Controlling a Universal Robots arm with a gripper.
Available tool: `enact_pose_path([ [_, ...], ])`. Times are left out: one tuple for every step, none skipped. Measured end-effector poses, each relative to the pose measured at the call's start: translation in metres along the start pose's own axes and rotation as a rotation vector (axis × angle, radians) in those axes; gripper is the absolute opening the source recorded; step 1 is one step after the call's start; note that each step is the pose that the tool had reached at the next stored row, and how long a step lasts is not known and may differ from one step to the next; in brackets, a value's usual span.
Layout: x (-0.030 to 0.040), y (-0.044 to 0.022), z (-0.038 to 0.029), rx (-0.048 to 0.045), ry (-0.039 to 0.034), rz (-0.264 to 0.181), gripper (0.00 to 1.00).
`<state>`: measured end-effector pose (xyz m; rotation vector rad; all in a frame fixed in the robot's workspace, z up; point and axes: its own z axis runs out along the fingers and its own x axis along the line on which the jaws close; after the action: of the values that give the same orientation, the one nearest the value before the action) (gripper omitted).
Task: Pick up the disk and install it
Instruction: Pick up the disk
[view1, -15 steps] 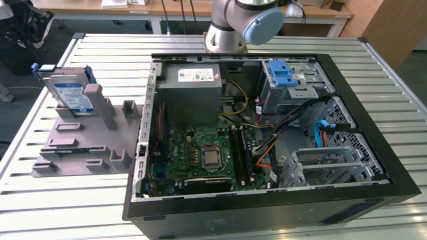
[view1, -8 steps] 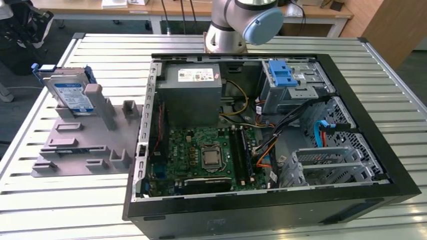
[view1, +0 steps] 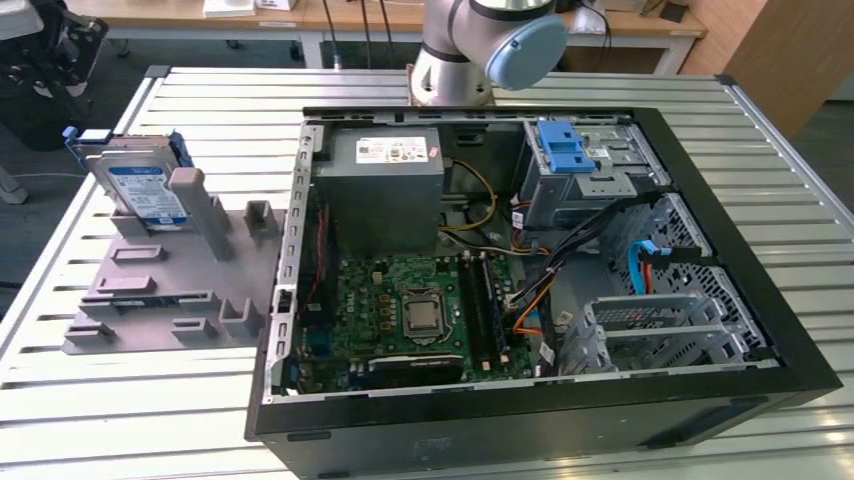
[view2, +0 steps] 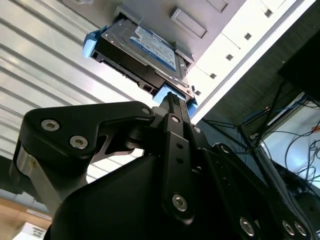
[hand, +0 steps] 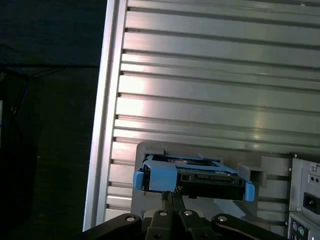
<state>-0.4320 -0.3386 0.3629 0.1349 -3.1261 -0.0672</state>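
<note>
The disk (view1: 144, 190) is a silver-grey drive with a blue-and-white label and blue side rails. It stands on edge in a slot of the grey holder (view1: 160, 290), at the exterior view's left. In both wrist views the disk (view2: 150, 45) (hand: 192, 177) lies just beyond my black fingertips. My gripper (view2: 172, 97) (hand: 172, 194) is shut with its tips together, holds nothing, and is apart from the disk. The arm's base (view1: 474, 50) rises behind the computer case.
An open black computer case (view1: 747, 300) lies on the slatted metal table (view1: 134, 420). Inside are a grey power supply (view1: 387, 190), a green motherboard (view1: 414, 310), loose cables (view1: 587, 240) and a metal drive cage with a blue latch (view1: 567, 150).
</note>
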Motion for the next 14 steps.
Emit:
enact_pose_path([
  [0.0, 0.0, 0.0001, 0.0002, 0.0009, -0.018, 0.11],
  [0.0, 0.0, 0.0002, 0.0004, 0.0016, -0.036, 0.11],
  [0.0, 0.0, 0.0003, 0.0006, 0.0025, -0.054, 0.11],
  [0.0, 0.0, 0.0005, 0.0007, 0.0032, -0.072, 0.11],
  [0.0, 0.0, 0.0006, 0.0009, 0.0039, -0.09, 0.11],
  [0.0, 0.0, 0.0007, 0.0011, 0.0047, -0.108, 0.11],
  [0.0, -0.0001, 0.0009, 0.0013, 0.0055, -0.127, 0.11],
  [0.0, 0.0, 0.001, 0.0015, 0.0063, -0.145, 0.11],
  [0.0, -0.0001, 0.0012, 0.0016, 0.0071, -0.163, 0.11],
  [0.0, -0.0001, 0.0013, 0.0018, 0.0079, -0.181, 0.11],
  [0.0, -0.0001, 0.0015, 0.002, 0.0086, -0.199, 0.11],
  [0.0, -0.0001, 0.0017, 0.0022, 0.0095, -0.218, 0.11],
  [0.0, -0.0001, 0.0018, 0.0024, 0.0103, -0.236, 0.11],
  [-0.0001, -0.0001, 0.002, 0.0026, 0.0111, -0.254, 0.11],
])
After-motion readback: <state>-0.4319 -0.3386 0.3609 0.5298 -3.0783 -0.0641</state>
